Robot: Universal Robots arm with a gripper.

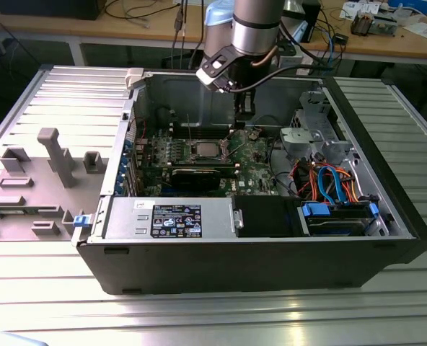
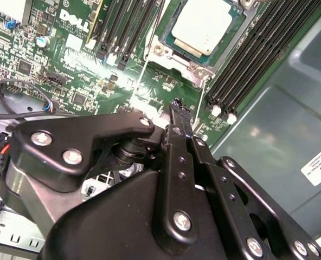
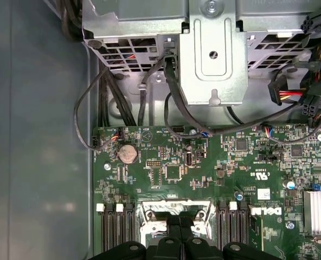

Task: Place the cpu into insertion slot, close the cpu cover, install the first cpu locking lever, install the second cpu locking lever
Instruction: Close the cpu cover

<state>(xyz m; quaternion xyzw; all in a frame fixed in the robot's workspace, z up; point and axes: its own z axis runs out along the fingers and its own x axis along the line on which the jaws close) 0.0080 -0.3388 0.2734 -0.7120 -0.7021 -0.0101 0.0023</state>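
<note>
1. Where the open computer case (image 1: 271,252) lies on a ribbed metal table (image 1: 199,317), a wooden workbench (image 1: 148,32) strewn with cables stands behind it.
2. Cpu (image 2: 201,24): dull silver-grey square, seated in the insertion slot (image 2: 159,50) of the green motherboard (image 3: 231,173), within the slot's silver rim.
3. Gripper (image 2: 178,105): fingers pressed together, empty, poised over the board near the slot.
4. Second wrist view: the picture edge crops the cpu. First wrist view: the fingers (image 3: 171,244) cover part of the slot.

cpu (image 2: 204,24) cropped, insertion slot (image 3: 149,210) partly behind hand (image 3: 182,219)
</note>
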